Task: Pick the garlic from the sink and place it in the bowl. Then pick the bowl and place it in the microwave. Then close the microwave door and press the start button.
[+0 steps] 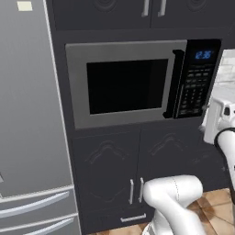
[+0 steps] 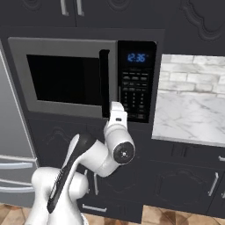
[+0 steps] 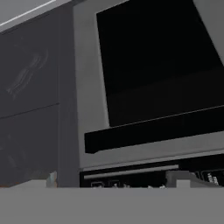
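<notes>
Dark cabinets frame microwave door (image 1: 124, 85) (closed), pincer (image 2: 117, 110) beside.

Steel fridge (image 1: 27, 114) on the left, two drawer handles (image 1: 41, 204) low on it. Dark cabinet doors (image 1: 108, 170) below, with vertical bar pulls (image 1: 136, 190) and a drawer pull (image 1: 133, 218). Upper cabinets (image 1: 137, 11) above. White marble bench (image 2: 189, 116) to the right, pale brick backsplash (image 2: 193, 72) behind it. Terracotta floor tiles (image 1: 213, 202).

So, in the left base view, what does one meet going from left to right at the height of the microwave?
Fridge → microwave door window → black bar handle → button panel → robot hand.
</notes>
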